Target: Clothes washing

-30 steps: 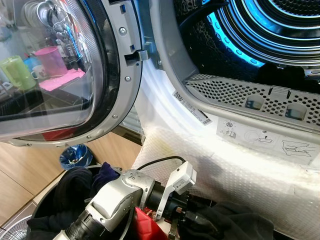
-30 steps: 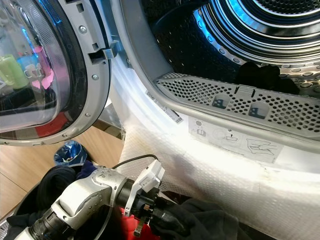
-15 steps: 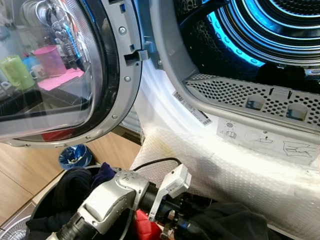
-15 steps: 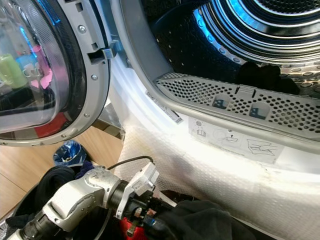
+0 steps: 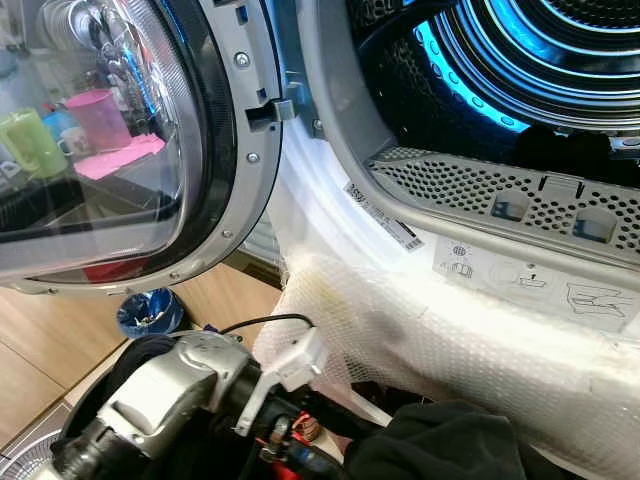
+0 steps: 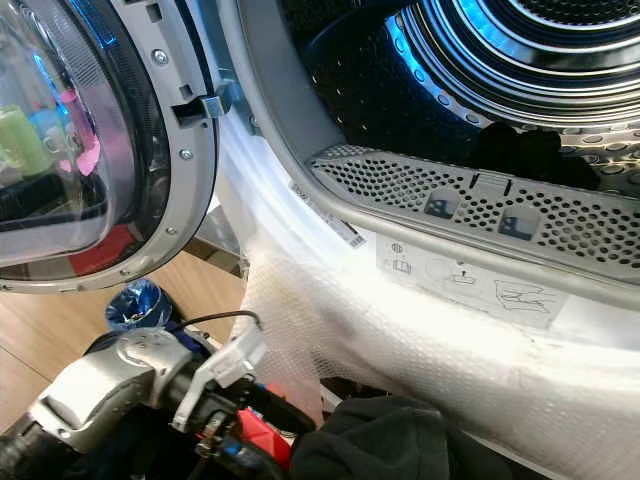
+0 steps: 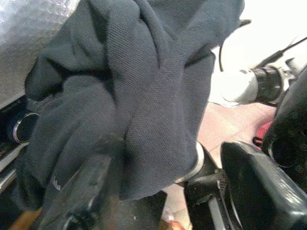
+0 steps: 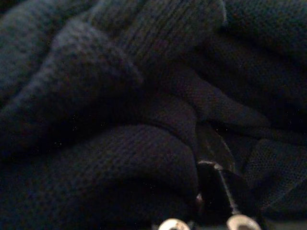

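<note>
The washer's drum (image 5: 540, 60) stands open, lit blue, with a dark piece of clothing (image 6: 520, 150) lying inside it. My left arm reaches in from the lower left, below the opening. My left gripper (image 7: 158, 167) is open at a dark navy garment (image 7: 139, 81), which bunches in front of its black fingers (image 7: 86, 191). The same garment (image 5: 440, 450) piles up at the bottom edge, under the washer's front. In the right wrist view, dark knit fabric (image 8: 96, 96) presses close against one black fingertip (image 8: 216, 191).
The round glass door (image 5: 100, 140) is swung open to the left. Bubble wrap (image 5: 450, 340) covers the washer's front below the opening. A basket of dark clothes (image 5: 140, 365) and something red (image 6: 262, 435) sit under my left arm. A blue bin (image 5: 150, 312) stands on the wooden floor.
My left arm has drawn back to the left. The dark garment bulks larger at the bottom edge.
</note>
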Tool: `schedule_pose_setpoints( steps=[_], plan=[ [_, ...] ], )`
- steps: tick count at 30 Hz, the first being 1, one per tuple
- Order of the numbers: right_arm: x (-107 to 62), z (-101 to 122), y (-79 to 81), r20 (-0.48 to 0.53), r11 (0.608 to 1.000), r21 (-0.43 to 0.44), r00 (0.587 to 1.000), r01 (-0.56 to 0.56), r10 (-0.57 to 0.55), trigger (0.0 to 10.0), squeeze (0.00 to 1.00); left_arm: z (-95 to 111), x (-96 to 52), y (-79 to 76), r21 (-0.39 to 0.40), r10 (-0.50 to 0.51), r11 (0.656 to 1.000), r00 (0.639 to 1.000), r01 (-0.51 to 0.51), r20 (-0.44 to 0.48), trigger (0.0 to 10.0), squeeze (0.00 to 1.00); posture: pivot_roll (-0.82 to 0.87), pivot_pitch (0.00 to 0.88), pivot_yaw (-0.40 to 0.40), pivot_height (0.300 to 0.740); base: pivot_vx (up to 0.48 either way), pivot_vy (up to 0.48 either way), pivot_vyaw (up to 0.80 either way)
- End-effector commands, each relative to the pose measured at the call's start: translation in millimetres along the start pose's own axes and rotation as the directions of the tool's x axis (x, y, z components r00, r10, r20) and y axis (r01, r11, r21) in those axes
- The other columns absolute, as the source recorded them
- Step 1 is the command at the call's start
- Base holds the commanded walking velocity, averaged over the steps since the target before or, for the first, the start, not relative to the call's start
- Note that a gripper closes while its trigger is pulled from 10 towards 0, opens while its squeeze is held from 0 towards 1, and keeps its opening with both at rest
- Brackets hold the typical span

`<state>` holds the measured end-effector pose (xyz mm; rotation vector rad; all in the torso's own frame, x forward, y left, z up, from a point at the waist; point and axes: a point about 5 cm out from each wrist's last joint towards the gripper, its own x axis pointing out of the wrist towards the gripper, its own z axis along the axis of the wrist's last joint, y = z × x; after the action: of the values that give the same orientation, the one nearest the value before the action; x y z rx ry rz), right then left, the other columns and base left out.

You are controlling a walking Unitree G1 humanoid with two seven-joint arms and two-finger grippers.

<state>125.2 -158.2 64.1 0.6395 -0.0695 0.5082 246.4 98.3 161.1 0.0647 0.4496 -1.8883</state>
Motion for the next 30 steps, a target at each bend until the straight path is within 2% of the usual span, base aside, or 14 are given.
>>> schedule_pose_setpoints(
  steps=[1,5,6,8,10,17,19,20,25,30],
  plan=[
    [1.5,2,3.4,0.017,1.000,0.007,0.999,-0.027,0.027,0.0,0.00,1,-12.8,-4.0,0.013,0.013,1.000,1.000,-0.012,-0.022,10.0,1.00,0.04,0.096,0.136,0.740,0.000,0.000,0.00],
    [1.4,1,3.4,0.011,0.999,0.013,1.000,-0.029,0.029,0.0,0.00,-11,-22.9,-5.1,0.030,0.054,0.998,0.990,-0.051,-0.128,10.0,1.00,0.04,0.092,0.134,0.740,0.000,0.000,0.00],
    [0.8,1,2.9,0.009,1.000,0.012,1.000,-0.028,0.028,0.0,0.00,-20,-25.5,-2.0,0.054,0.108,0.994,0.976,-0.100,-0.190,10.0,1.00,0.04,0.087,0.134,0.740,0.000,0.000,0.00],
    [0.5,1,2.4,0.008,1.000,0.012,1.000,-0.028,0.028,0.0,0.00,-26,-27.3,1.0,0.061,0.145,0.989,0.963,-0.135,-0.226,10.0,1.00,0.04,0.087,0.134,0.740,0.000,0.000,0.00],
    [-0.1,2,1.3,0.007,1.000,0.009,1.000,-0.026,0.026,0.0,0.00,-39,-27.7,10.7,0.112,0.242,0.969,0.927,-0.219,-0.286,10.0,1.00,0.04,0.085,0.132,0.740,0.000,0.000,0.00],
    [-0.6,5,0.9,0.007,1.000,-0.002,1.000,-0.027,0.027,0.0,0.00,-56,-20.0,16.4,0.149,0.327,0.944,0.900,-0.295,-0.288,10.0,1.00,0.03,0.072,0.130,0.740,0.000,0.000,0.00],
    [0.5,10,3.9,0.014,0.999,-0.020,0.999,-0.039,0.039,0.0,0.00,-61,-17.8,19.4,0.147,0.375,0.926,0.889,-0.347,-0.263,10.0,0.19,0.03,0.072,0.130,0.740,0.000,0.000,0.00],
    [1.4,12,5.2,0.016,0.999,-0.027,0.999,-0.045,0.045,0.0,0.00,-64,-17.2,21.3,0.150,0.392,0.919,0.881,-0.364,-0.267,10.0,0.00,0.03,0.072,0.130,0.740,0.000,0.000,0.00],
    [8.5,20,8.1,0.030,0.996,-0.062,0.997,-0.071,0.073,0.0,0.00,-88,-15.3,33.7,0.195,0.463,0.886,0.818,-0.421,-0.340,10.0,0.00,0.03,0.067,0.127,0.740,0.000,0.000,0.00],
    [11.7,23,8.1,0.032,0.994,-0.074,0.996,-0.079,0.082,0.0,0.00,-100,-9.7,40.2,0.213,0.470,0.882,0.797,-0.419,-0.379,10.0,0.00,0.03,0.061,0.125,0.740,0.000,0.000,0.00]
  ],
)
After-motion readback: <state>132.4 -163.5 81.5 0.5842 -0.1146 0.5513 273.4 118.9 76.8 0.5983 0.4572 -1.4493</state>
